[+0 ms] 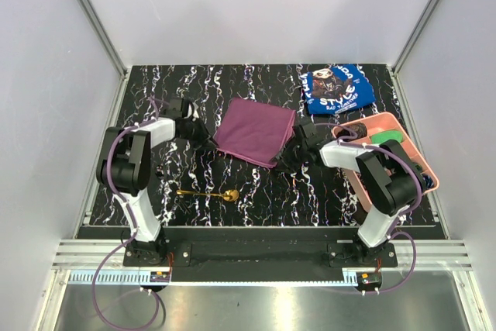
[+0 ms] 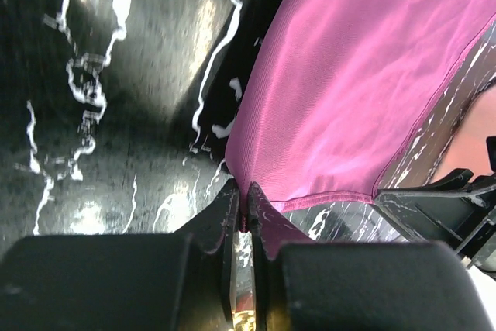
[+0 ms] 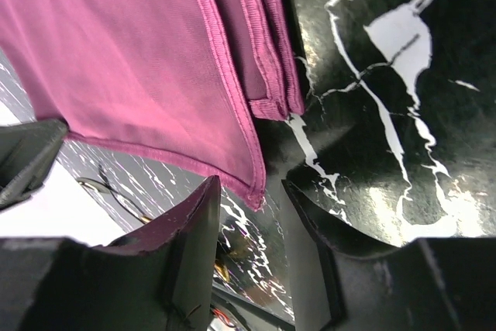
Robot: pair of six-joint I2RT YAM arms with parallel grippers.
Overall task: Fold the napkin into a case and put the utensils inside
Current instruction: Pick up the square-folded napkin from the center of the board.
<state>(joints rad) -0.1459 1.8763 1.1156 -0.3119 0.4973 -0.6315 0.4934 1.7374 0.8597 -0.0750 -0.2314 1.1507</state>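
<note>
The plum-purple napkin point(image 1: 256, 131) lies folded in layers at the middle of the black marbled table. My left gripper point(image 1: 208, 142) is at its near-left corner. In the left wrist view the jaws of the left gripper point(image 2: 246, 198) are shut on that corner of the napkin point(image 2: 349, 91), and the cloth rises a little there. My right gripper point(image 1: 288, 153) is at the near-right corner. It point(image 3: 249, 188) is open, with the corner of the napkin point(image 3: 139, 52) just between its fingertips and touching neither. The gold spoon point(image 1: 208, 193) lies apart, near the front left.
A blue printed cloth point(image 1: 337, 87) lies at the back right. A pink compartment tray point(image 1: 418, 162) sits at the right edge, beside the right arm. Grey walls with metal posts enclose the table on three sides.
</note>
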